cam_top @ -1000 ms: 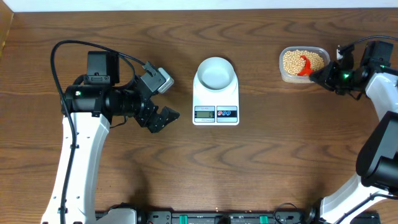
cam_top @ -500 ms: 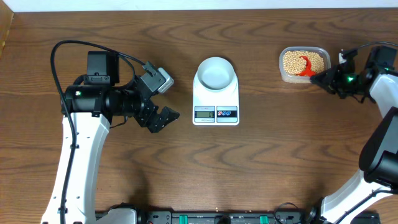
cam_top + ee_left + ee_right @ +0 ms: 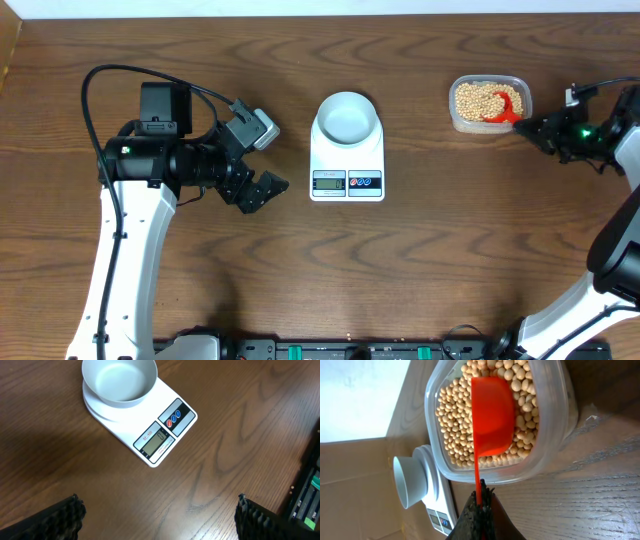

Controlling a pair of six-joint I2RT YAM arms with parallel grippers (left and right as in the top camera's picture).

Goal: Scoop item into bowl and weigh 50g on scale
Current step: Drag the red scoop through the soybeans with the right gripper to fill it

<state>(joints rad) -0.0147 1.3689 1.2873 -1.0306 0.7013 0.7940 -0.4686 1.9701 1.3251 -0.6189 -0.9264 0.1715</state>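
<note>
The tan beans (image 3: 477, 98) fill a clear plastic tub (image 3: 488, 125) at the back right; they also show in the right wrist view (image 3: 452, 420). My right gripper (image 3: 532, 127) is shut on the handle of an orange scoop (image 3: 491, 415), whose cup lies in the beans near the tub's right side (image 3: 505, 108). The white bowl (image 3: 347, 116) stands empty on the white scale (image 3: 347, 172) at the table's middle; both show in the left wrist view, the bowl (image 3: 120, 381) on the scale (image 3: 165, 430). My left gripper (image 3: 262, 190) is open and empty, left of the scale.
The brown wooden table (image 3: 420, 260) spreads all round. A black rail with connectors (image 3: 340, 350) runs along the front edge. The white back edge (image 3: 300, 8) lies behind the bowl and the tub.
My right gripper has drawn back to the right, and the orange scoop has slid with it from the tub's middle toward the tub's right side. The left arm has not moved.
</note>
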